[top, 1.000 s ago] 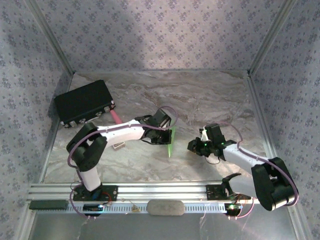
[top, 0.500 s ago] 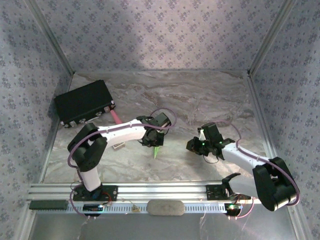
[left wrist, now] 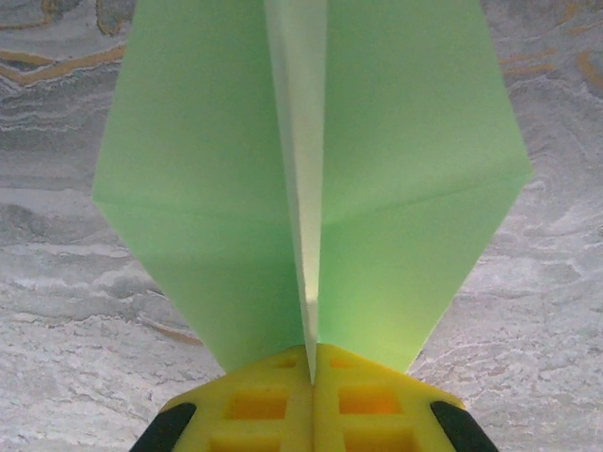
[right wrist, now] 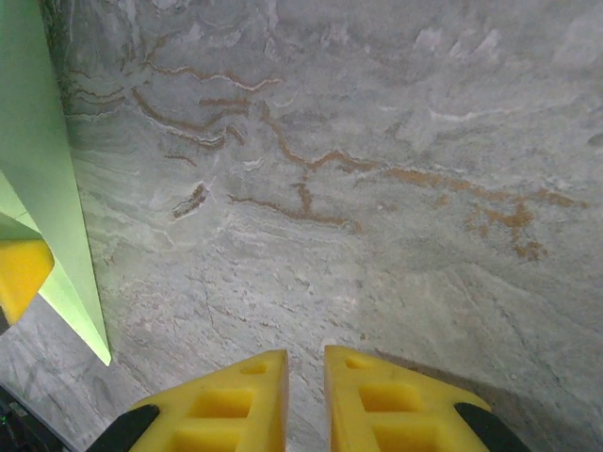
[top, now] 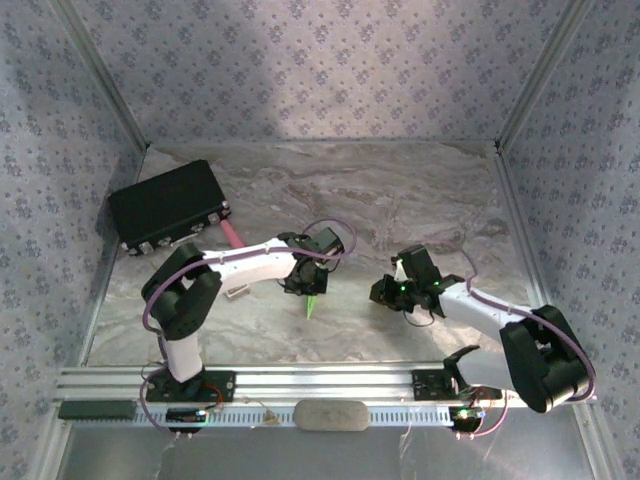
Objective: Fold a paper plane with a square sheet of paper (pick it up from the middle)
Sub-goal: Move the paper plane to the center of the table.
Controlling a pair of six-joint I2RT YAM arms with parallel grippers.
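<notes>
The pale-green paper plane (left wrist: 207,188) is a pointed folded shape with a centre crease and two wings spread to either side. My left gripper (left wrist: 311,363) is shut on its centre fold. From above, the paper plane (top: 314,303) hangs as a slim green sliver below the left gripper (top: 305,285), above the mid table. My right gripper (top: 385,293) hovers just to its right, apart from it. In the right wrist view the right gripper (right wrist: 306,395) keeps a narrow gap with nothing in it. There the plane's edge (right wrist: 38,160) sits at far left.
A big black box (top: 168,205) lies at the back left, with a pink cylinder (top: 231,234) beside it. A small card box (top: 238,292) sits under the left arm. Patterned walls (top: 560,120) close in the marbled table (top: 420,200) on three sides.
The left gripper has turned the paper and drawn it slightly left. The right gripper has crept a little left.
</notes>
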